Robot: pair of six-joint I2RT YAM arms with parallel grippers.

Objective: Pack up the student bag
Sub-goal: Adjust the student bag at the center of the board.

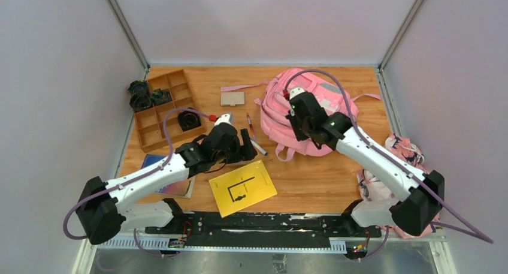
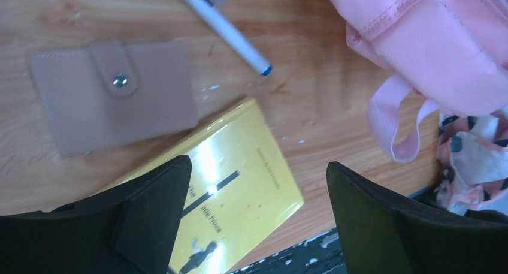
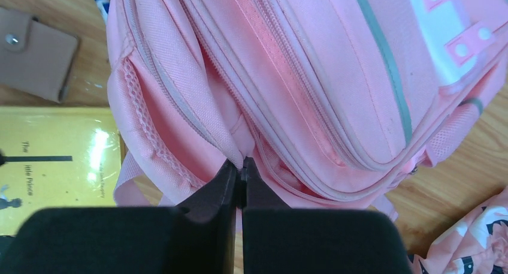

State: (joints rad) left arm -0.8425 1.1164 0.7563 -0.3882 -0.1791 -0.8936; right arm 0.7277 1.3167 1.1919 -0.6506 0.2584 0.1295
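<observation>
Wood-grain table [image 1: 311, 178] fills the cell, with plain grey walls [image 1: 257, 22] on three sides and a black rail along the near edge.

The pink fabric backpack [image 1: 274, 112] lies flat at far centre-right, one strap trailing off its left. The right gripper [image 3: 239, 166] is on it, fingers pressed together on a fold of pink fabric by the zipper seams. Can't tell if a zipper pull sits between the tips.

The left gripper [image 2: 257, 166] is spread wide with nothing between the fingers. It hangs over the table beside the glossy yellow paperback book [image 1: 242, 188].

- The tan snap-button wallet [image 1: 232, 98] lies left of the backpack, apart from it.
- The white pen with blue tip [image 2: 230, 31] lies between wallet and backpack. In the top view its far end is hidden by the left gripper.
- The slim red pen [image 1: 250, 124] lies just beyond it.
- The brown divided wooden tray [image 1: 150, 143] sits far left, holding dark round items [image 1: 189, 120] too small to identify, with more at its back corner.
- The pink-white-navy patterned cloth bundle [image 1: 407, 151] is at the right edge, mostly behind the right arm.
- The multicoloured flat book [image 1: 153, 161] at near left is largely covered by the left arm.
</observation>
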